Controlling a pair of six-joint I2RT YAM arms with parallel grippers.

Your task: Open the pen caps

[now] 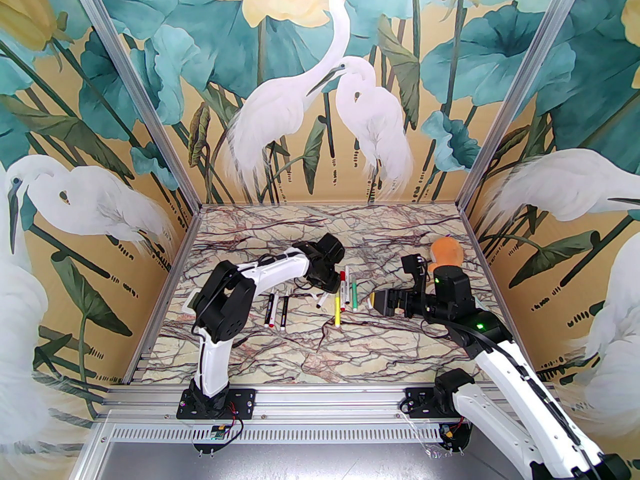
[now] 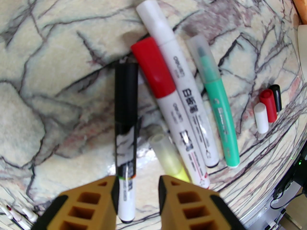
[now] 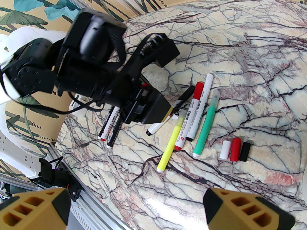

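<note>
In the left wrist view my left gripper is open, its fingers on either side of the white barrel of a marker with a black cap. Beside it lie a marker with a red cap, one with a white cap, a green highlighter with a clear cap and a yellow highlighter with a clear cap. Three loose caps, white, red and black, lie side by side to the right. My right gripper hovers wide open and empty, nearer than the pens.
Three more pens lie left of the group, beside the left arm. An orange plush toy sits at the back right behind the right arm. The marble tabletop is walled on three sides.
</note>
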